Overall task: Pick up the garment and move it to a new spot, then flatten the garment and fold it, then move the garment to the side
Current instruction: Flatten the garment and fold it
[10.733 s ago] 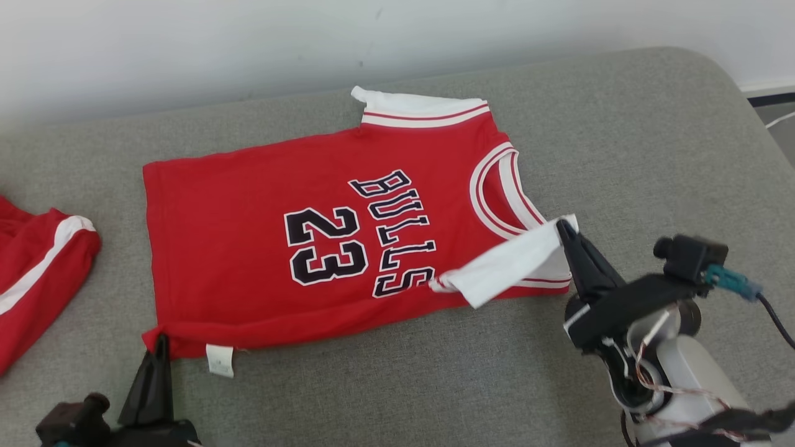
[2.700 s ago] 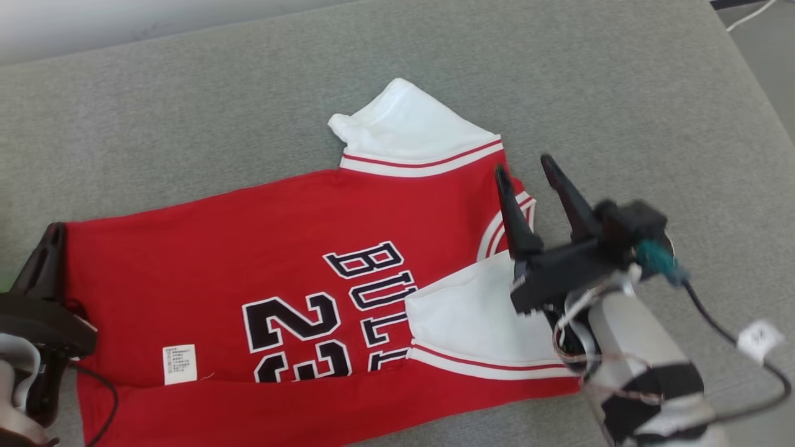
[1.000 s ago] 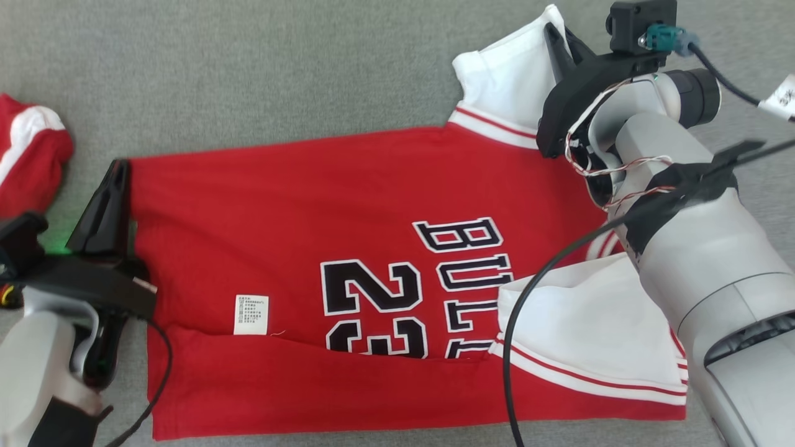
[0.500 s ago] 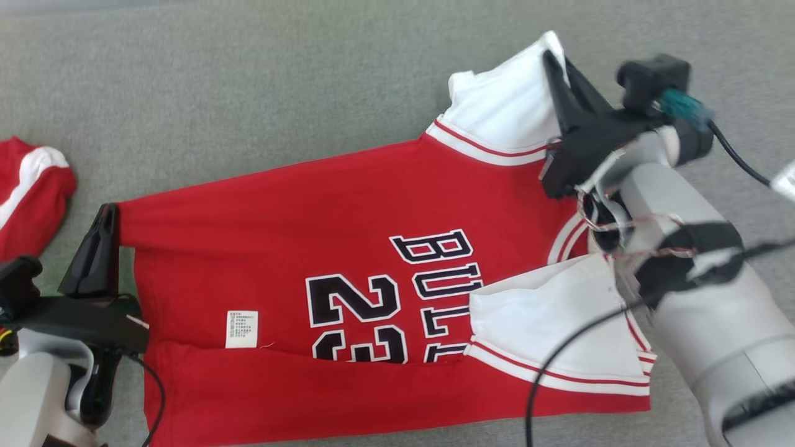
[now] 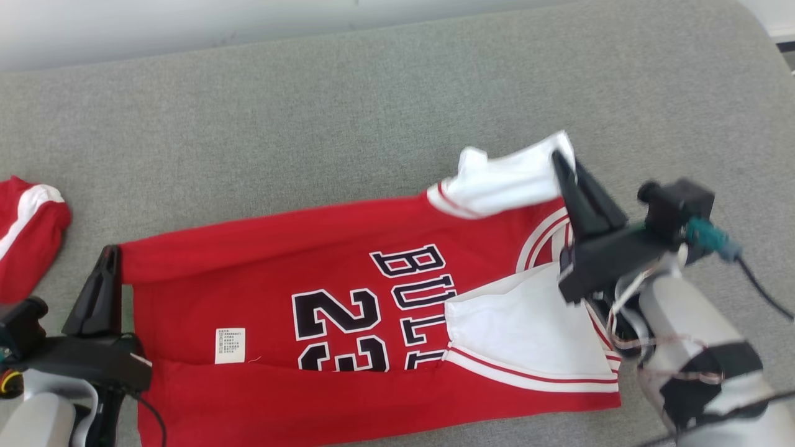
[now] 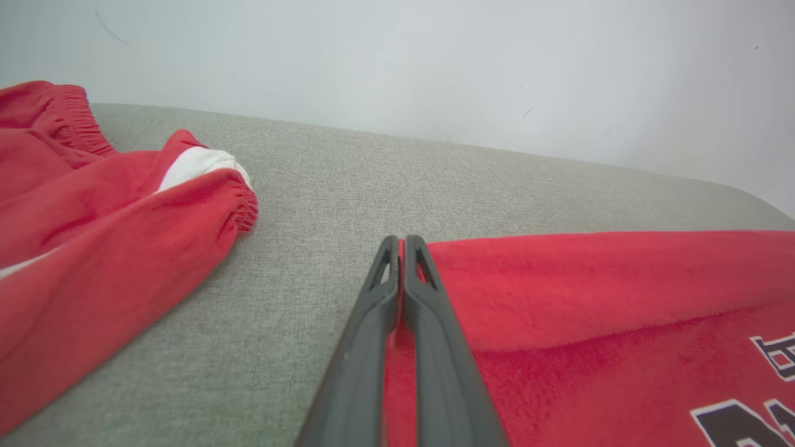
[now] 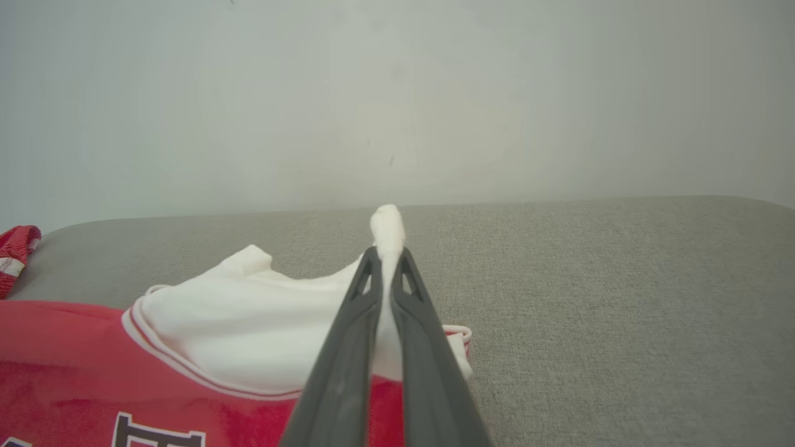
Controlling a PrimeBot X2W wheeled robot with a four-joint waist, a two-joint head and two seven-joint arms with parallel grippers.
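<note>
The garment (image 5: pixel 323 273) is a red jersey with white sleeves and black "BULLS 23" lettering, lying on the grey cushion (image 5: pixel 310 112). Its near long edge is folded up over the number. My left gripper (image 5: pixel 110 251) is shut on the far hem corner at the left (image 6: pixel 402 243). My right gripper (image 5: pixel 558 158) is shut on the tip of the far white sleeve (image 7: pixel 388 226), lifting it off the cushion. The far edge of the garment (image 6: pixel 590 279) rises between the two grips. The near white sleeve (image 5: pixel 522 329) lies flat over the chest.
A second red piece of clothing with a white stripe (image 5: pixel 25 230) lies at the cushion's left edge, close to my left gripper (image 6: pixel 93 205). A pale wall (image 7: pixel 397 93) runs behind the cushion. Bare grey cushion stretches beyond and to the right of the garment.
Both grippers have drawn the garment's far edge toward me, and the far white sleeve has come up and bunched. The head camera has also tilted, bringing the wall into view.
</note>
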